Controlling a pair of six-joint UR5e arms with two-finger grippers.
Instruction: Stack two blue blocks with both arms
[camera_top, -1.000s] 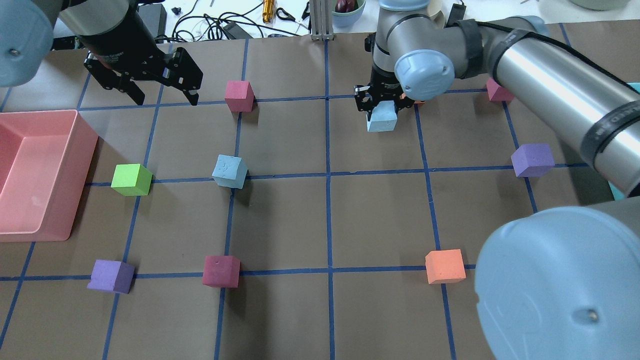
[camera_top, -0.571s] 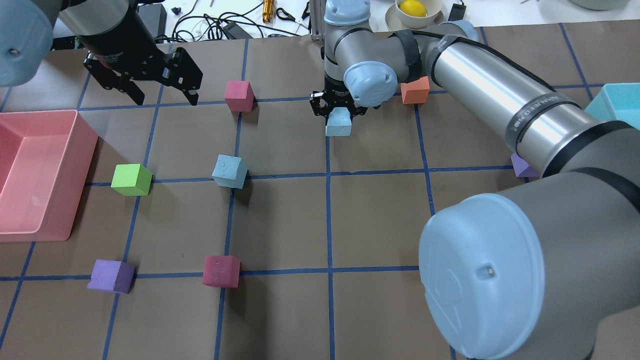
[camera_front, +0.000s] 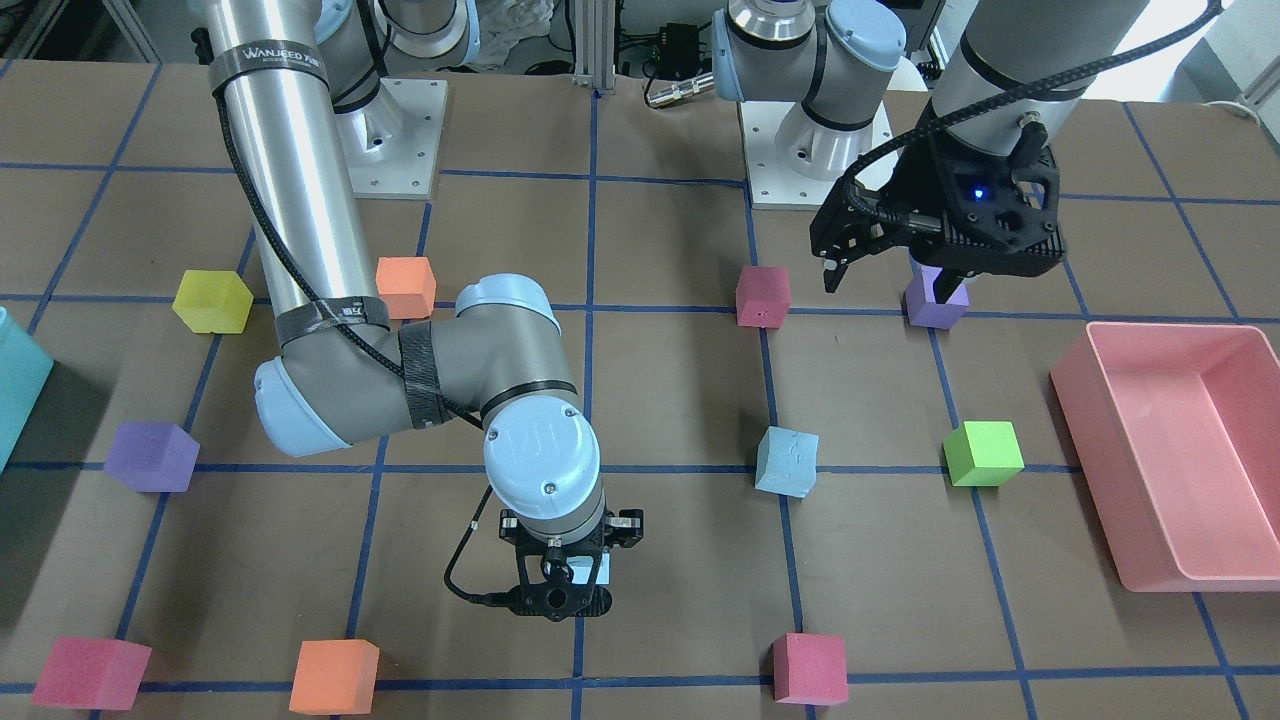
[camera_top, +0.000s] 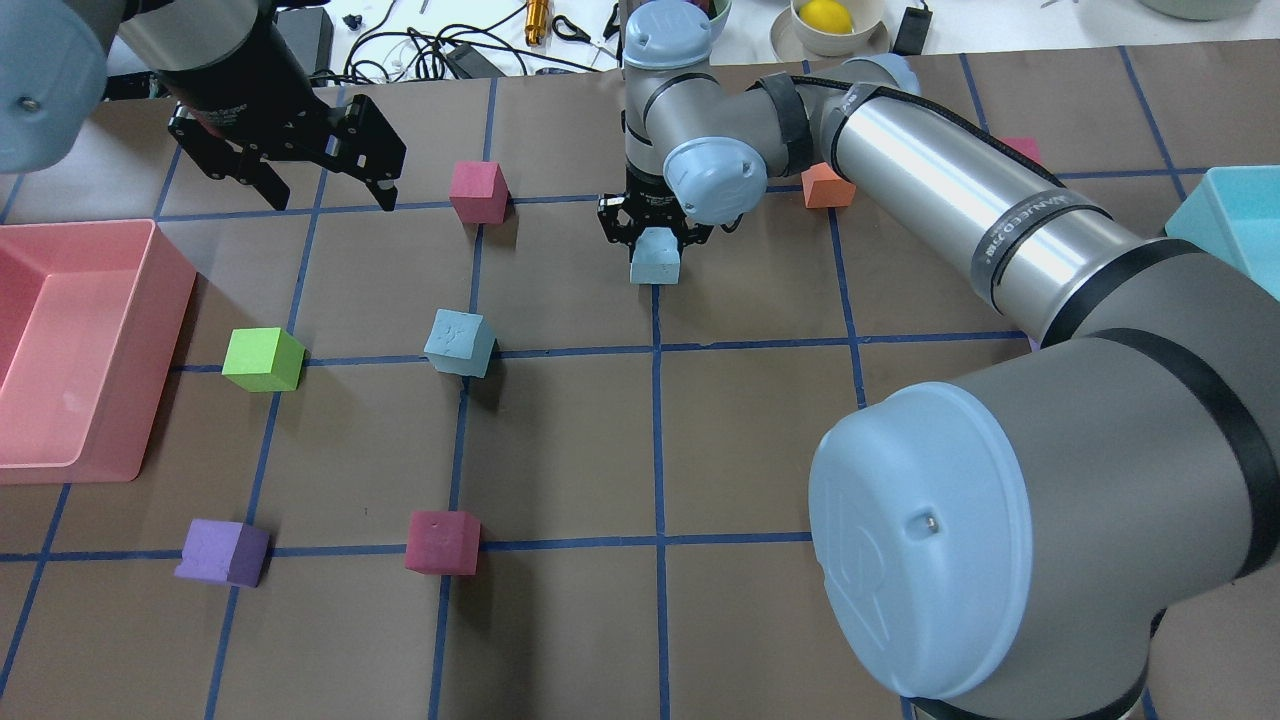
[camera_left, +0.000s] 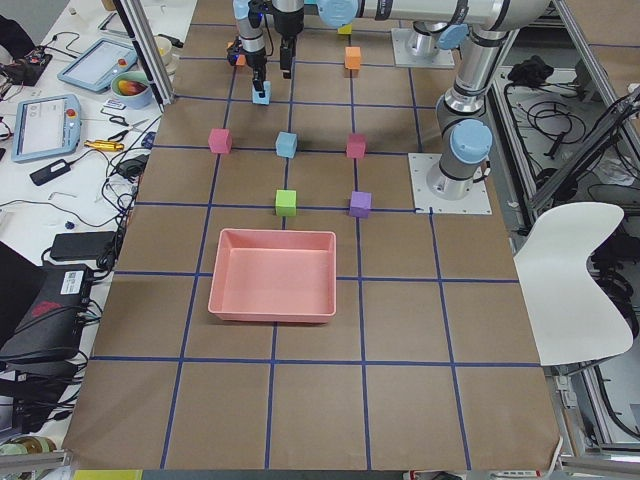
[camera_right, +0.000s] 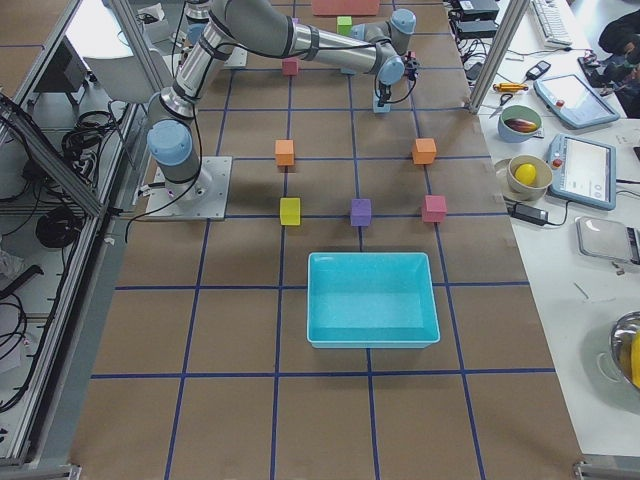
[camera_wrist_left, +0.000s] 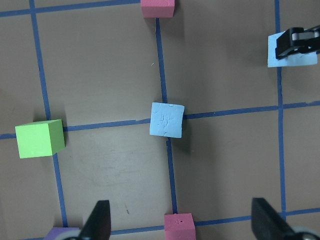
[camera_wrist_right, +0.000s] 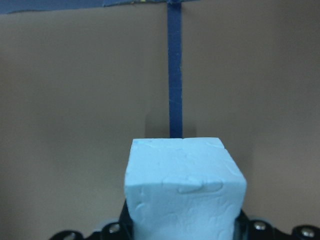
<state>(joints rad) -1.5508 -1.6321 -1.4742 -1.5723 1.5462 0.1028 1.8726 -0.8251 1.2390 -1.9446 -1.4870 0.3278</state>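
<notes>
My right gripper (camera_top: 655, 232) is shut on one pale blue block (camera_top: 655, 264) and holds it just above the table, on a blue tape line far of centre. The right wrist view shows this block (camera_wrist_right: 185, 190) between the jaws. The other blue block (camera_top: 460, 343) sits on the table at a tape crossing, nearer and to the left; it also shows in the left wrist view (camera_wrist_left: 167, 119). My left gripper (camera_top: 330, 197) is open and empty, raised over the far left of the table. In the front-facing view the right wrist hides most of the held block.
A pink bin (camera_top: 165, 330) stands at the left edge, a teal bin (camera_top: 1225, 215) at the right. Near the resting blue block are a green cube (camera_top: 262, 359), crimson cubes (camera_top: 478, 191) (camera_top: 442, 542) and a purple cube (camera_top: 222, 551). An orange cube (camera_top: 825, 187) lies behind the right arm.
My right arm has carried the blue block leftward across the far side of the table toward the centre line. The left gripper and the resting blue block have not moved.
</notes>
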